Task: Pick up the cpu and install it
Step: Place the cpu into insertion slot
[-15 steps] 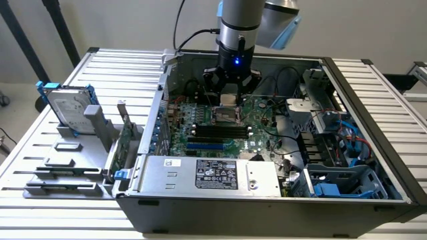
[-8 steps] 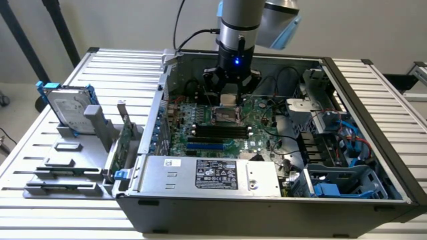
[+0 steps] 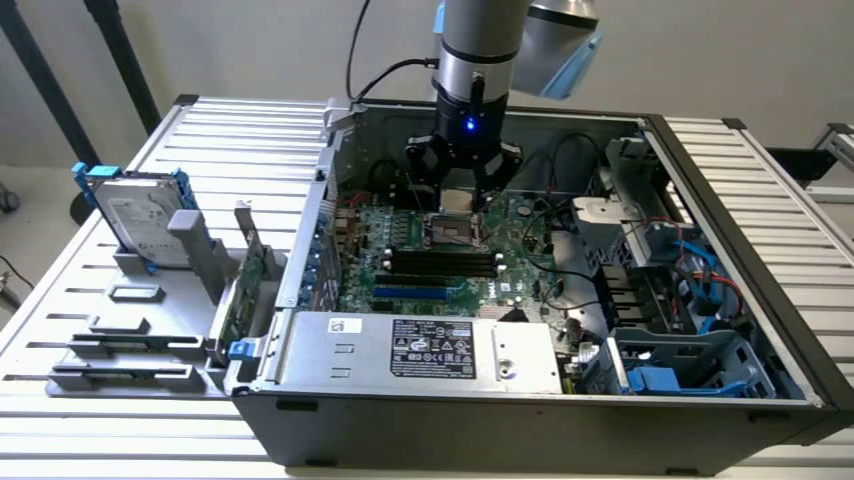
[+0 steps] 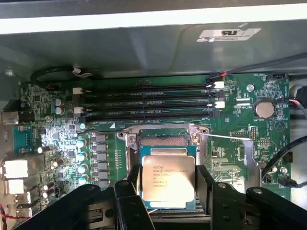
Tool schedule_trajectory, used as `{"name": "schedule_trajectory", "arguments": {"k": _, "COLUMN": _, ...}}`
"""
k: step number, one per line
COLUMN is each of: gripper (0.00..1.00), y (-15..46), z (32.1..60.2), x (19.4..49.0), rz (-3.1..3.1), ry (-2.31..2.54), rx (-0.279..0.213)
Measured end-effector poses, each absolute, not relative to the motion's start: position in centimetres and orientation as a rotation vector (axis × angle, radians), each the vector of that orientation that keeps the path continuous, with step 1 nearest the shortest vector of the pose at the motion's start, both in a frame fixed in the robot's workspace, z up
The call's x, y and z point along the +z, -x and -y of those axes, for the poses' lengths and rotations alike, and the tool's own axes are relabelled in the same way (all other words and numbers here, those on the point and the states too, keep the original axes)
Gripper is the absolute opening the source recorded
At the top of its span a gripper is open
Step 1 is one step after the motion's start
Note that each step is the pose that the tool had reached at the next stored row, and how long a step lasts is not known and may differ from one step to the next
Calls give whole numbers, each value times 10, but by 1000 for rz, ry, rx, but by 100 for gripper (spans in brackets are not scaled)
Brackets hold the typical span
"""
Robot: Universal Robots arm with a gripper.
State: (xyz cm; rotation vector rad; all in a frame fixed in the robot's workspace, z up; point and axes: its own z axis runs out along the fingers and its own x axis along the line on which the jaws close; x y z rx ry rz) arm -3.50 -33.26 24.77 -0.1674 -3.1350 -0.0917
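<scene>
The cpu [image 4: 168, 176], a small square chip with a dull silver lid and printed text, sits between my two black fingers [image 4: 130, 184], which press on its opposite edges. My gripper [image 4: 168, 187] is shut on it. The chip hangs tilted over the open socket [image 4: 163, 140] on the green motherboard [image 4: 62, 139], and part of the socket's contact field shows beyond the chip's edge. In the exterior view my gripper [image 3: 457, 192] reaches down inside the open computer case, with the cpu [image 3: 458, 201] just above the socket [image 3: 451, 233].
Black memory slots [image 4: 144, 100] run beside the socket. A big silver box with a black label [image 3: 427, 350] fills the case's near side. Cables and a blue drive bay [image 3: 681, 370] sit on the exterior view's right. A hard drive with blue rails [image 3: 134, 215] stands on a grey rack outside the case.
</scene>
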Motion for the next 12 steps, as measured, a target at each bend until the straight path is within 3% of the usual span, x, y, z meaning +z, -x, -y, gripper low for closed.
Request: {"name": "schedule_trajectory", "arguments": {"k": 12, "gripper": 55, "y": 35, "z": 333, "x": 241, "rz": 3105, "ry": 504, "rx": -91}}
